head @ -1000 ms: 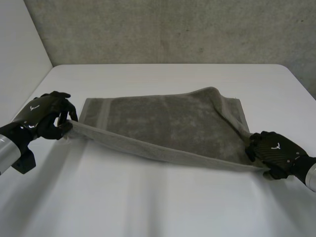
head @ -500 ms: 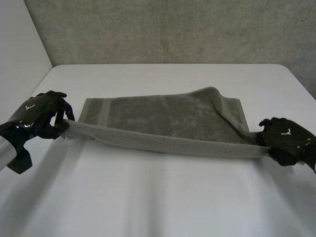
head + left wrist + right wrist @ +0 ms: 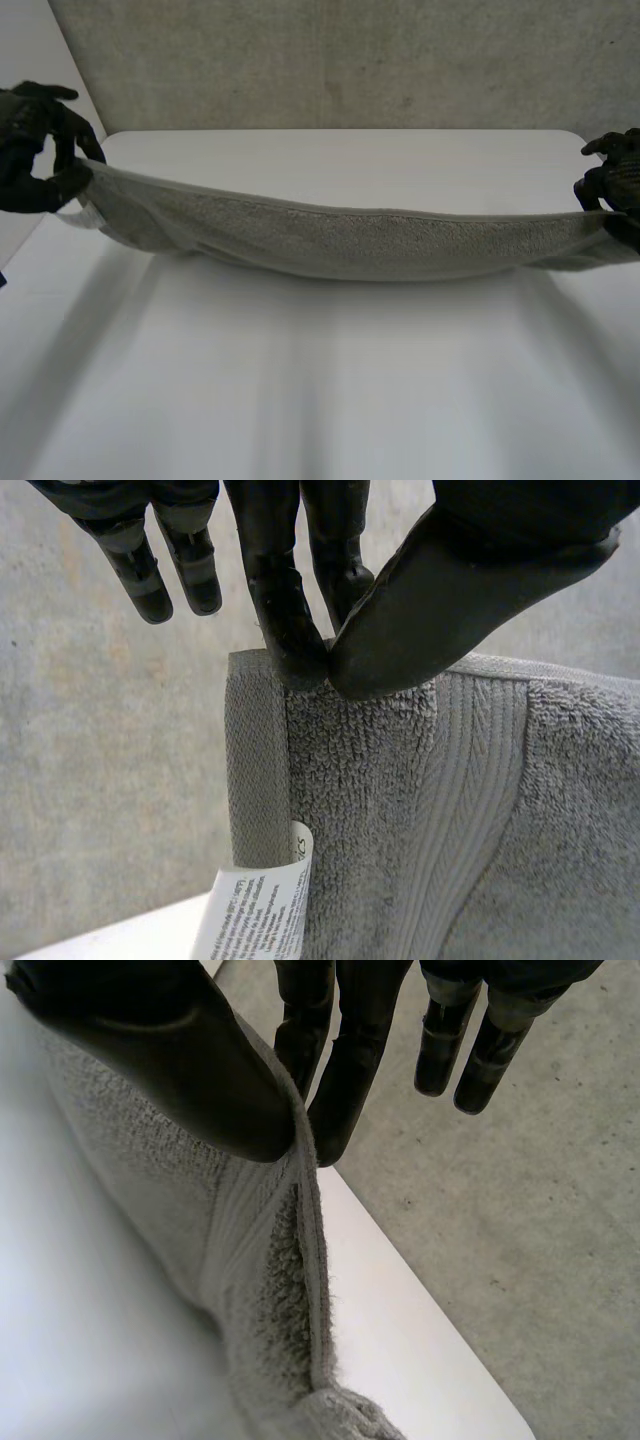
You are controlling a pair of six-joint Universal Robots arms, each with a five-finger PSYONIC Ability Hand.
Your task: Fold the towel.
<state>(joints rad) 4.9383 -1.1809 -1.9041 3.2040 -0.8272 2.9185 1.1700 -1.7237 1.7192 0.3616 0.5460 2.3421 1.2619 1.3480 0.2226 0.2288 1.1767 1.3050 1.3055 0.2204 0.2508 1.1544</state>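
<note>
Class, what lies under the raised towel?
White table beneath the towel, pinched at its corners by the left robot hand and right robot hand. The table strip behind the sagging cloth is visible.

Room over the near table (image 3: 320, 400) (hanging towel (image 3: 350, 245), wall (image 3: 350, 60) beyond)

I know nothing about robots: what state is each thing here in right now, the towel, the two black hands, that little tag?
towel: held up by its top edge, stretched between both hands, sagging in the middle.
left hand: shut, pinching one top corner of the towel between thumb and finger.
right hand: shut, pinching the other end of the top edge between thumb and fingers.
care label: hanging from the towel's side hem, below the left hand.
</note>
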